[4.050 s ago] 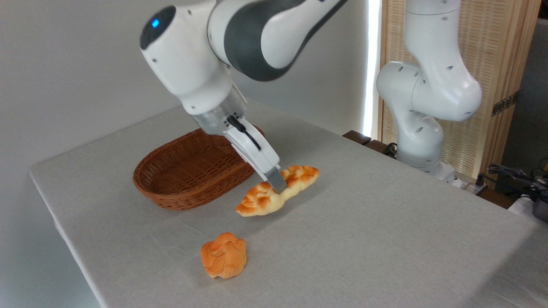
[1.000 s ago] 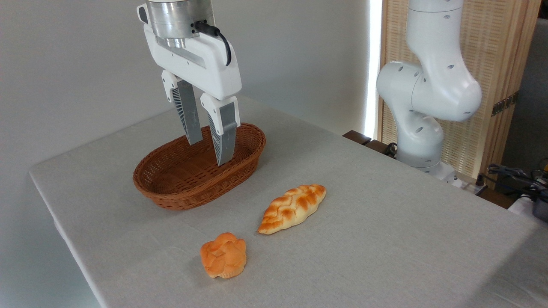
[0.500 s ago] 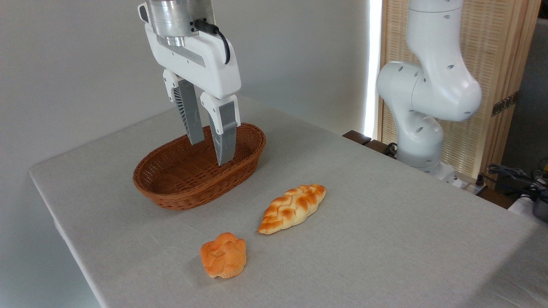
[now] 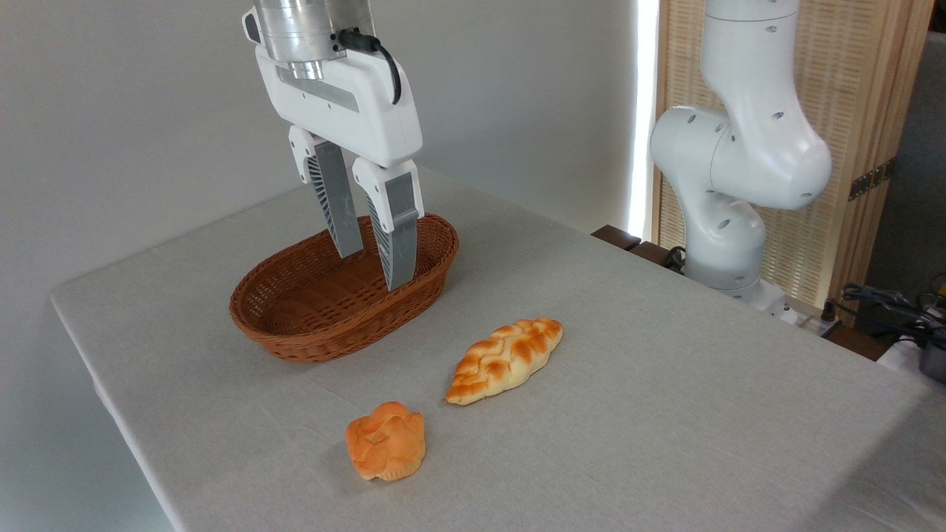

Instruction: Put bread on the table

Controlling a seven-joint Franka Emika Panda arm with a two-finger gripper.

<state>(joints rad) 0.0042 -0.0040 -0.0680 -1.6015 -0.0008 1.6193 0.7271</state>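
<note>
The bread (image 4: 505, 359), a braided golden-brown loaf with pale sides, lies flat on the grey-clothed table (image 4: 665, 414), to the right of the basket. My gripper (image 4: 375, 271) hangs above the wicker basket (image 4: 336, 292), up and to the left of the loaf and well apart from it. Its two fingers point down with a gap between them and hold nothing.
A small round orange bun (image 4: 386, 441) sits on the cloth near the front edge, just left of the loaf. The basket looks empty. My arm's white base (image 4: 728, 222) stands beyond the table's right far edge, before a slatted wooden screen.
Since four seconds ago the gripper let go of the loaf and rose over the basket; the loaf now rests on the cloth. In the last second the gripper drifted slightly right.
</note>
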